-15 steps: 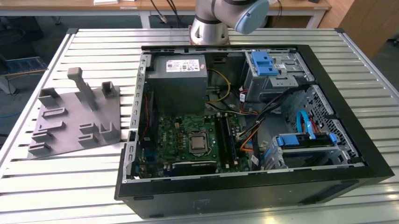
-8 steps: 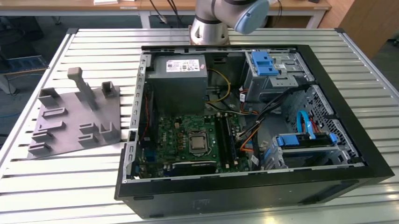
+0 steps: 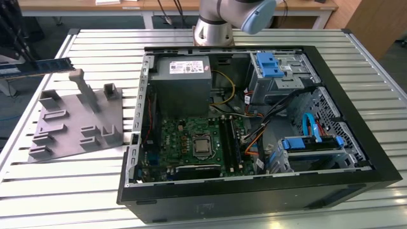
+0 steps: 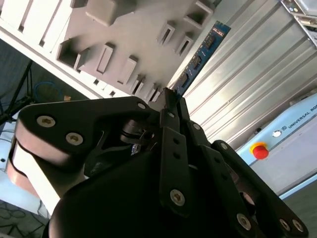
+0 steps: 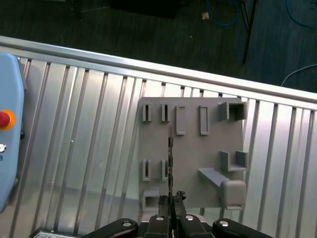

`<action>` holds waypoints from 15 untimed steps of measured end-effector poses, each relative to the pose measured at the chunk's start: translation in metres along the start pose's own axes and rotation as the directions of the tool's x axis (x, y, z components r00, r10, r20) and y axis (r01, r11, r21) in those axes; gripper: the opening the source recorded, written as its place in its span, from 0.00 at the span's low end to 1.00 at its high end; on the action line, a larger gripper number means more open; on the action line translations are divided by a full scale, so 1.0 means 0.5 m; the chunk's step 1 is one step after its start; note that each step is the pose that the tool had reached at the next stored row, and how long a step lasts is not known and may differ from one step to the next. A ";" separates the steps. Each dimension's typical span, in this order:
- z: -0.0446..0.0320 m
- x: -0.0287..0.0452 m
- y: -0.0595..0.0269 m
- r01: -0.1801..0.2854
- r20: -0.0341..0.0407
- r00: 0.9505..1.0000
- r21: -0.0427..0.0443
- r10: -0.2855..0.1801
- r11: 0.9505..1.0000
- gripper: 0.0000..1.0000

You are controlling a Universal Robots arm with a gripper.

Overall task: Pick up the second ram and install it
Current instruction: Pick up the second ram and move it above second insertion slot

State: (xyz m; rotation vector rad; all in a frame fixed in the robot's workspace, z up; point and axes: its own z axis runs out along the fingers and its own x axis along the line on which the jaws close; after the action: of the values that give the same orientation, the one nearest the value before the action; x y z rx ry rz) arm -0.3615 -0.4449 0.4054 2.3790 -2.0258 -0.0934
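The second ram [image 3: 39,66] is a thin dark blue-green stick hanging in the air above the grey holder block [image 3: 76,124], at the exterior view's left. In both wrist views my gripper [image 4: 168,99] [image 5: 171,201] is shut on it near its middle. From the fingertips the ram [image 4: 200,54] juts out towards the holder block [image 4: 124,44]. Seen edge-on, the ram [image 5: 170,158] is a thin dark line over the block [image 5: 190,148], between its slots. The open computer case [image 3: 143,119] lies to the exterior view's right, with the motherboard [image 3: 190,143] and its long black slots [image 3: 230,138] inside.
The ribbed metal table [image 3: 76,191] carries the block and the case. The arm's base [image 3: 215,28] stands behind the case. A pendant with a red stop button [image 5: 4,119] [image 4: 259,150] lies on the table. Past the table's edge are dark floor and cables [image 5: 223,15].
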 end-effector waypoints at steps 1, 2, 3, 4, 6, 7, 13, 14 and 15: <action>0.000 0.001 -0.009 0.000 0.000 1.000 -0.002 0.000 1.000 0.14; -0.001 0.003 -0.018 0.000 0.000 1.000 -0.003 0.000 1.000 0.14; -0.001 0.004 -0.027 0.000 0.001 1.000 -0.005 0.000 1.000 0.14; -0.001 0.006 -0.035 0.000 0.001 1.000 -0.006 0.000 1.000 0.14; -0.002 0.009 -0.054 0.000 0.001 1.000 -0.009 0.000 1.000 0.14; -0.002 0.010 -0.063 0.000 0.002 1.000 -0.011 0.000 1.000 0.14; -0.004 0.019 -0.116 0.000 0.003 1.000 -0.019 0.001 1.000 0.14; -0.004 0.020 -0.125 0.000 0.003 1.000 -0.020 0.001 1.000 0.14; -0.004 0.021 -0.133 -0.001 0.003 1.000 -0.021 0.001 1.000 0.14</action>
State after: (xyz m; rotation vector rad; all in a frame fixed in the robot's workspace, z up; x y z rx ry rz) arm -0.2942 -0.4449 0.4036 2.3675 -2.0166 -0.1183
